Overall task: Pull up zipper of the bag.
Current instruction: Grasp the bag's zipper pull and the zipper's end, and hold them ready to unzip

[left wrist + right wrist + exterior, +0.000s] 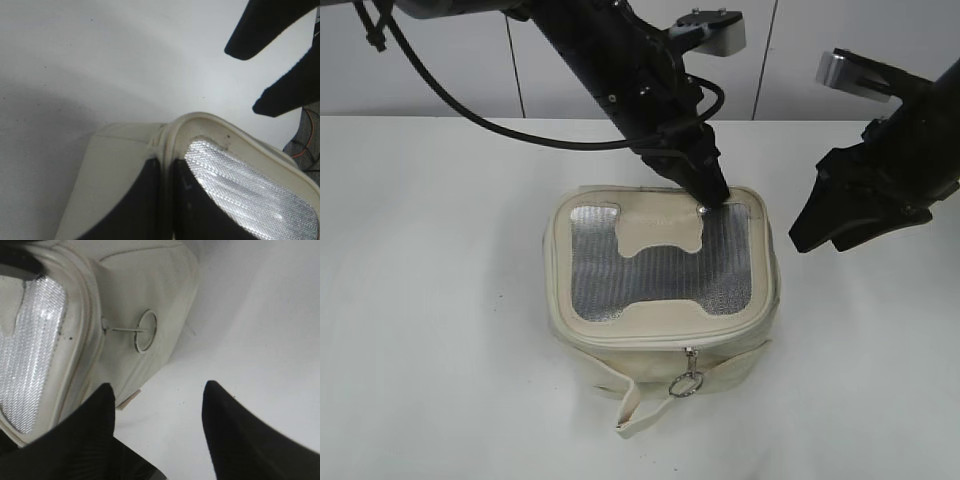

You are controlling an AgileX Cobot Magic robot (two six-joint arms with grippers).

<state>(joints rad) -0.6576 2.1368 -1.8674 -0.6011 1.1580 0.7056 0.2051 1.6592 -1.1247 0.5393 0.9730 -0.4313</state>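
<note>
The cream bag (660,335) stands mid-table, lid up, with its grey ribbed window (720,270) and bone-shaped patch. The zipper (650,342) runs round the lid edge. One silver slider (690,352) sits at the front, its ring pull (686,383) hanging down; it also shows in the right wrist view (145,330). A small silver piece (703,210) lies by the lid's far right corner. My left gripper (712,192) is shut on the lid's rim there (165,167). My right gripper (820,225) is open and empty, right of the bag (157,390).
The loose cream strap (630,405) lies on the white table (430,300) in front of the bag. A grey wall stands behind the table. My right gripper's fingers show in the left wrist view (260,35) beyond the bag's corner.
</note>
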